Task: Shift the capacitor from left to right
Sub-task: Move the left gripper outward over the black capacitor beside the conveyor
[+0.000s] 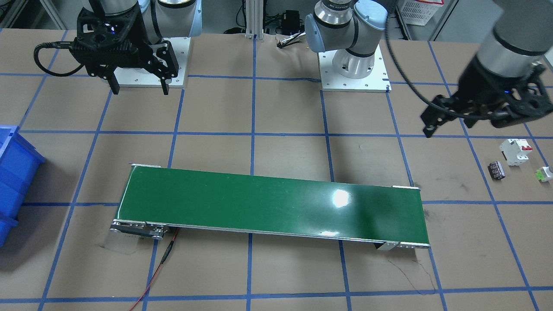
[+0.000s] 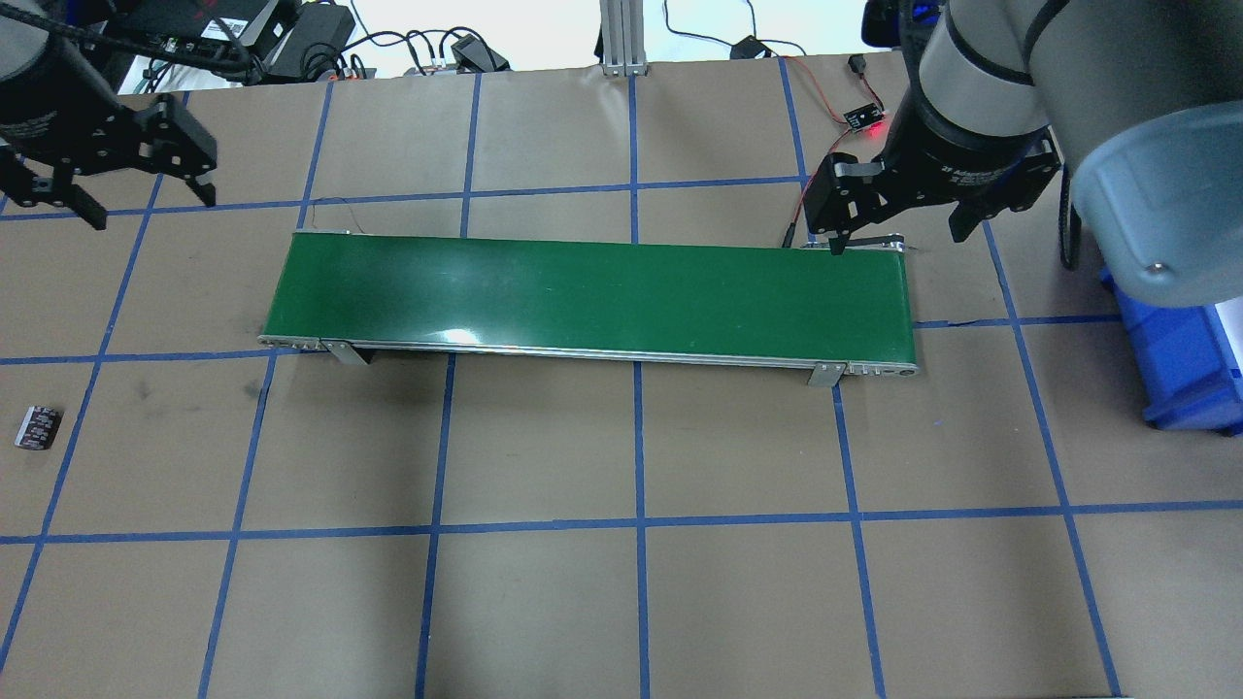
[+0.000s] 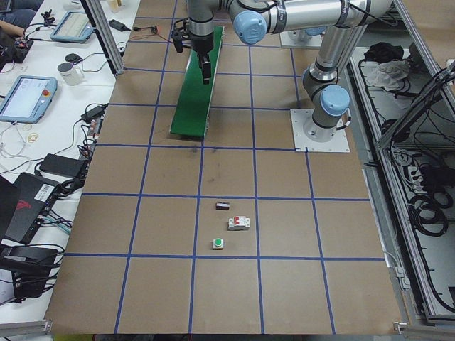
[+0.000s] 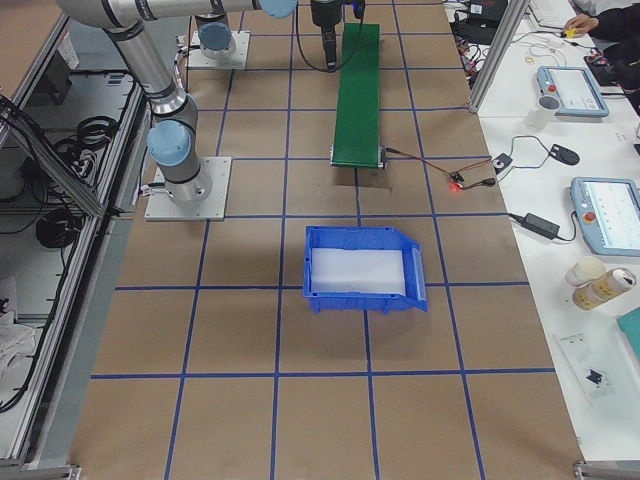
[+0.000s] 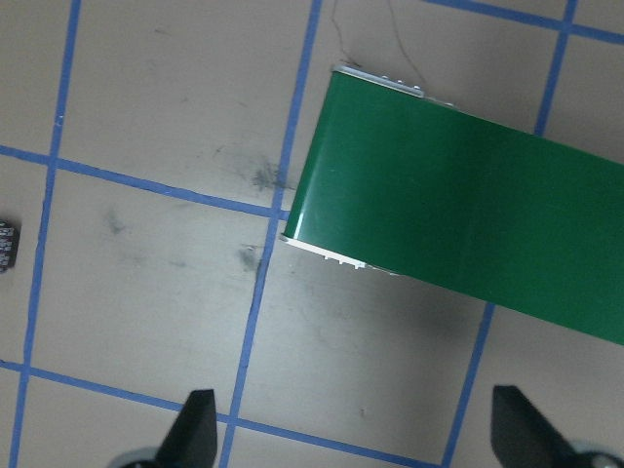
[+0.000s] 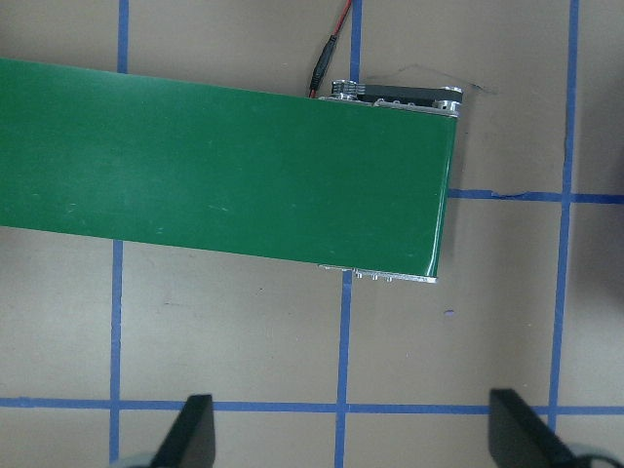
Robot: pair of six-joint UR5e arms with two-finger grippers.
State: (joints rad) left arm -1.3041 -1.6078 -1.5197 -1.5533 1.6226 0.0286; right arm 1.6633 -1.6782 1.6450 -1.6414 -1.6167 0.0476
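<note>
The capacitor (image 1: 496,169) is a tiny dark stub with pale stripes lying on the brown table; it also shows in the overhead view (image 2: 37,427), the exterior left view (image 3: 222,207) and at the left edge of the left wrist view (image 5: 5,246). My left gripper (image 2: 152,209) is open and empty, held high near the left end of the green conveyor belt (image 2: 592,296), well away from the capacitor; it also shows in the front-facing view (image 1: 447,127). My right gripper (image 2: 895,241) is open and empty above the belt's right end.
A white circuit breaker with red switches (image 1: 515,151) and a small green-and-white piece (image 1: 544,173) lie close to the capacitor. A blue bin (image 2: 1185,369) stands on the table past the belt's right end. A red wire (image 1: 160,268) runs from the belt.
</note>
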